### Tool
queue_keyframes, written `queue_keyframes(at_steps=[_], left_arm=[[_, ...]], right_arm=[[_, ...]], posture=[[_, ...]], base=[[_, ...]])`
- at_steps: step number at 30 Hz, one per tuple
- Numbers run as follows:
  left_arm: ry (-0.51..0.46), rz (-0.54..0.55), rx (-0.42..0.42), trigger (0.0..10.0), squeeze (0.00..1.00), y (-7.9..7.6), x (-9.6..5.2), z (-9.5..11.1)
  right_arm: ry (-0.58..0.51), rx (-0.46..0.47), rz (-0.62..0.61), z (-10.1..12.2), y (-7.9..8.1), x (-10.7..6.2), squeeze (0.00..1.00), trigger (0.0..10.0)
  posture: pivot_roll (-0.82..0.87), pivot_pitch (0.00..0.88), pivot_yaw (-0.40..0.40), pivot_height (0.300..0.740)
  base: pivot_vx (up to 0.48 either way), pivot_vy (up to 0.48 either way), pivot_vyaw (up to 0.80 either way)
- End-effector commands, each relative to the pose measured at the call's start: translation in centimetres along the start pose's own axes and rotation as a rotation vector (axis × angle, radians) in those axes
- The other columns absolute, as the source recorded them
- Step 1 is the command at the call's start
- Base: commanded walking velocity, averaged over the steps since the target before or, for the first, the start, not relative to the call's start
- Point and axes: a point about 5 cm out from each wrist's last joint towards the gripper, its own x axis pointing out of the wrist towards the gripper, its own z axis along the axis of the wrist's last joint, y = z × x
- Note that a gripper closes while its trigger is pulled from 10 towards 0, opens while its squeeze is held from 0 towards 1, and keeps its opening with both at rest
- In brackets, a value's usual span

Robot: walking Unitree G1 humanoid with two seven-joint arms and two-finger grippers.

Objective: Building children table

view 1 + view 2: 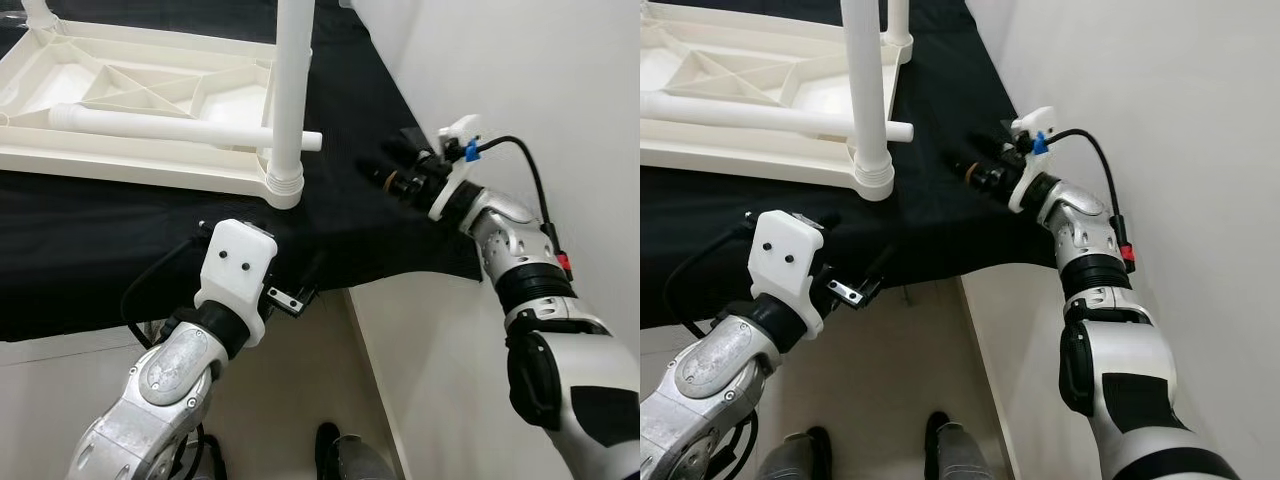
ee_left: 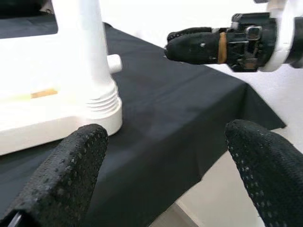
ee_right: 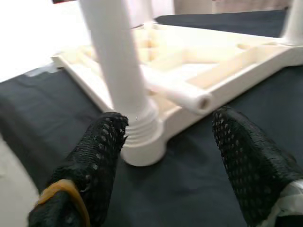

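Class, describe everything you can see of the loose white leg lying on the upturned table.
The loose leg is a plain white tube, plastic by its look, smooth and round. It lies flat across the ribbed underside of the upturned table, one end poking out past the rim over the black cloth, behind the upright leg. That end shows a small hole. Neither gripper touches it.

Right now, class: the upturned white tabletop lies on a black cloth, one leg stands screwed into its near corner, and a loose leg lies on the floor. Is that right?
Not quite. The loose leg lies across the upturned tabletop, not on the floor, as the left eye view shows. The black cloth and the standing leg are as stated.
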Motion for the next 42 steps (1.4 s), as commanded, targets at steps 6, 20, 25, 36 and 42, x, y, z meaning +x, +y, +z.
queue_keyframes(at_steps=[6, 20, 25, 36, 42], left_arm=[[-0.018, -0.014, 0.009, 10.0, 0.0, -0.2, 0.2, 0.1], [-0.051, -0.015, 0.025, 10.0, 0.0, -0.1, 0.6, 0.5], [-0.063, -0.013, 0.026, 10.0, 0.0, 0.0, 0.7, 0.8], [-0.076, -0.017, 0.024, 10.0, 0.0, -0.2, 0.6, 1.1], [-0.079, -0.021, 0.02, 10.0, 0.0, -0.4, 0.5, 1.2]], right_arm=[[-0.034, 0.017, 0.005, 0.5, 0.1, 0.5, 1.0, 10.0], [-0.124, -0.021, 0.065, 2.7, 1.6, 3.6, 0.0, 10.0], [-0.134, -0.037, 0.039, 3.1, 1.9, 4.5, 0.0, 10.0], [-0.128, -0.031, 0.011, 2.9, 2.4, 5.7, 0.0, 10.0], [-0.129, -0.03, -0.02, 3.1, 2.4, 6.0, 0.0, 10.0]], posture=[[0.09, 0.165, -0.122, 0.74], [0.1, 0.165, -0.126, 0.74], [0.1, 0.17, -0.127, 0.74], [0.1, 0.179, -0.133, 0.74], [0.1, 0.18, -0.134, 0.74]], base=[[0.0, 0.0, 0.0], [0.0, 0.0, 0.0], [0.0, 0.0, 0.0], [0.0, 0.0, 0.0], [0.0, 0.0, 0.0]])
